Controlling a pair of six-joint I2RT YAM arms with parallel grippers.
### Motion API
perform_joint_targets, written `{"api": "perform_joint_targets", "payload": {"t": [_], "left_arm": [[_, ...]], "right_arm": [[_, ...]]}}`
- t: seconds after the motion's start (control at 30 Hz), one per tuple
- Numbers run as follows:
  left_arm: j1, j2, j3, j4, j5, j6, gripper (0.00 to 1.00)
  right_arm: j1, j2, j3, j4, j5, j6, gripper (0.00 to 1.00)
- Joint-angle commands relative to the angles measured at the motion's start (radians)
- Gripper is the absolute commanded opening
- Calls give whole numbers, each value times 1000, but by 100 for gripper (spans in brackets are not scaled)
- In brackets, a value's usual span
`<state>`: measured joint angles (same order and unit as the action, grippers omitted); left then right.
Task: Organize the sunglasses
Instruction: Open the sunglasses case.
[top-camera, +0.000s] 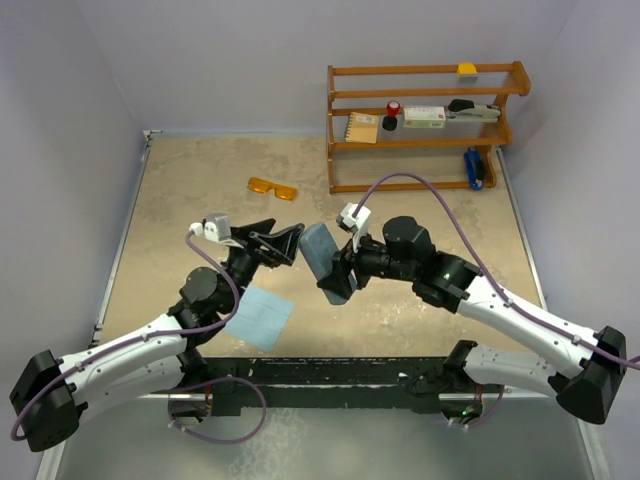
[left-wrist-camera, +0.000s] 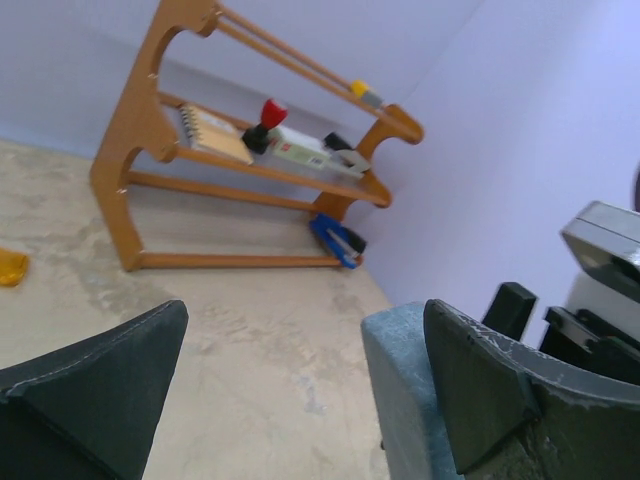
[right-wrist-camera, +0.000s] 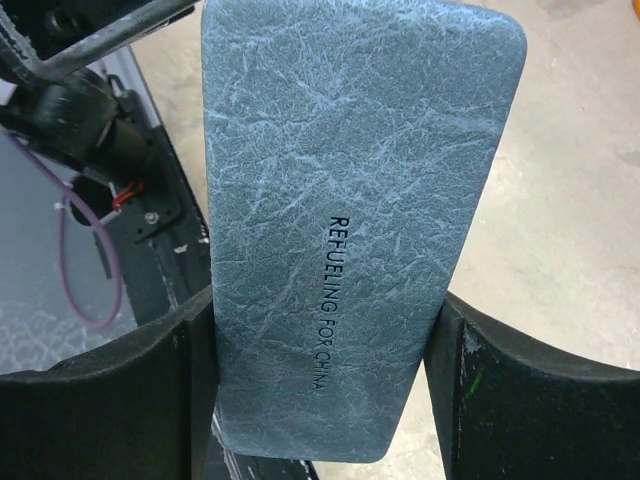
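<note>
The orange sunglasses (top-camera: 273, 187) lie on the table at the back, left of the rack; in the left wrist view only a sliver of the sunglasses (left-wrist-camera: 8, 268) shows at the left edge. My right gripper (top-camera: 338, 276) (right-wrist-camera: 320, 335) is shut on the closed blue-grey case (top-camera: 322, 252) (right-wrist-camera: 350, 180), held above the table with a finger on each long side. My left gripper (top-camera: 292, 247) (left-wrist-camera: 300, 385) stands wide open just left of the case (left-wrist-camera: 400, 390), whose end sits outside the jaws just beyond the right finger (left-wrist-camera: 490, 380). Nothing is gripped by the left.
A light blue cloth (top-camera: 260, 317) lies flat near the left arm. A wooden rack (top-camera: 425, 125) (left-wrist-camera: 150, 140) at the back right holds a notebook, stamp, box and stapler; a blue stapler (top-camera: 474, 168) rests on its lowest shelf. Walls enclose the table.
</note>
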<state>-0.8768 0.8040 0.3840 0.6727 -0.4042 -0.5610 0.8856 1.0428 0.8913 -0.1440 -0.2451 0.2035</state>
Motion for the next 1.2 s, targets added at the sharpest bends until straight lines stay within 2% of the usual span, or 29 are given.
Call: {"api": "perform_joint_targets", "payload": {"t": [0.0, 0.23, 0.4, 0.67, 0.9, 1.17], "left_arm": [[-4, -10, -11, 127, 169, 16, 99], [-2, -108, -37, 115, 182, 59, 99], [8, -143, -44, 108, 230, 67, 99], [58, -35, -5, 197, 388, 21, 99], [182, 41, 19, 311, 525, -93, 99], [199, 91, 20, 422, 650, -122, 99]], "right_arm": [[-36, -16, 90, 121, -140, -12, 0], [-178, -33, 111, 135, -237, 25, 0], [-197, -19, 119, 129, -243, 18, 0], [-233, 4, 162, 116, -263, 10, 0], [-298, -23, 138, 107, -290, 6, 0], [-333, -11, 113, 148, -329, 39, 0]]}}
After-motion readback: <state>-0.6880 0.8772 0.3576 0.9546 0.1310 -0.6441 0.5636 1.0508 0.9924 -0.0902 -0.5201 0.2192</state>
